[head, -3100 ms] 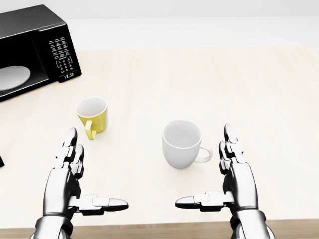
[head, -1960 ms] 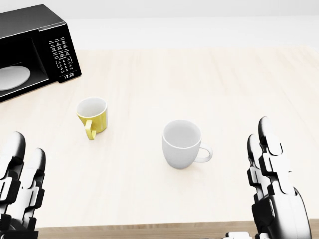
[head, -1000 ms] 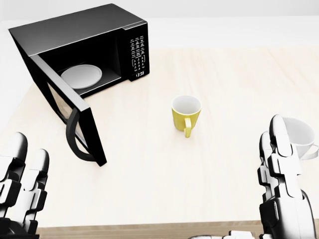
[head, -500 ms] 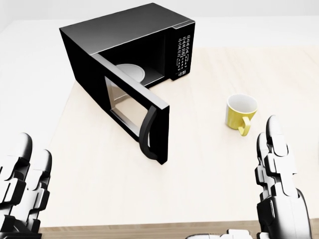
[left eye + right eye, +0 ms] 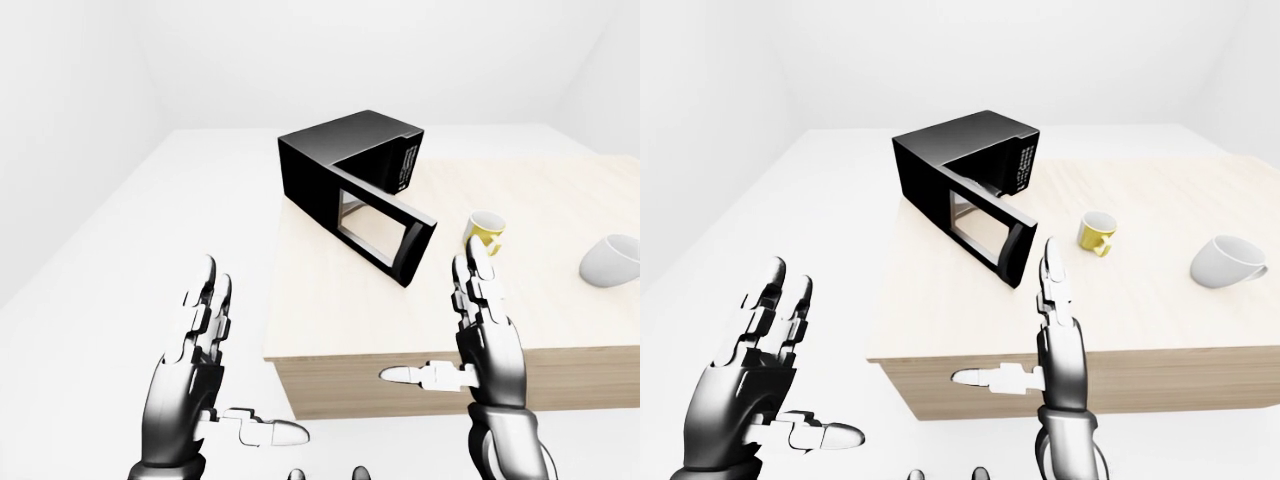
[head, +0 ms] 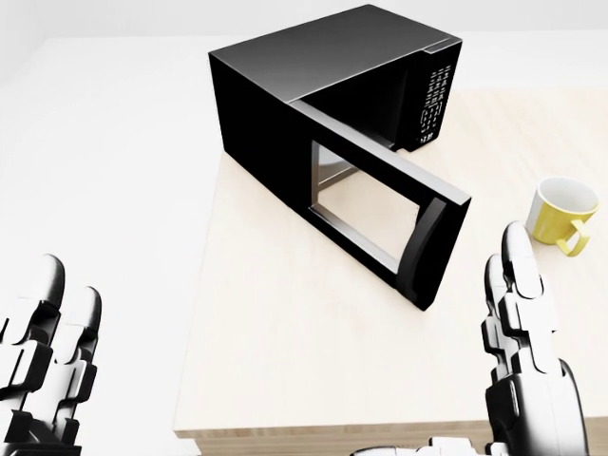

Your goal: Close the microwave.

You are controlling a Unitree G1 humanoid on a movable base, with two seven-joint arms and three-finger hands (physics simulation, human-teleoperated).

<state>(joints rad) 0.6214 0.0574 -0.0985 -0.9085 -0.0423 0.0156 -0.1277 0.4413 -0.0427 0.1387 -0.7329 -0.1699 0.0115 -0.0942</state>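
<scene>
The black microwave (image 6: 285, 76) stands at the left end of the wooden table (image 6: 285, 361). Its windowed door (image 6: 380, 214) is swung wide open toward the bottom right of the head view, handle (image 6: 432, 252) at its free end. My left hand (image 5: 235, 370) is open, fingers spread, low and left of the table's edge over the white floor. My right hand (image 5: 435, 330) is open too, palm turned left, held up below and right of the door's handle end. Neither hand touches the microwave.
A yellow mug (image 6: 562, 211) sits on the table right of the door. A white mug (image 5: 612, 260) lies farther right. White floor (image 5: 150, 250) surrounds the table on the left; the table's near edge (image 5: 1040, 360) runs just beyond my hands.
The whole picture has slid right: the camera has moved left, bringing the microwave and its open door to the middle. Both hands stay raised and open.
</scene>
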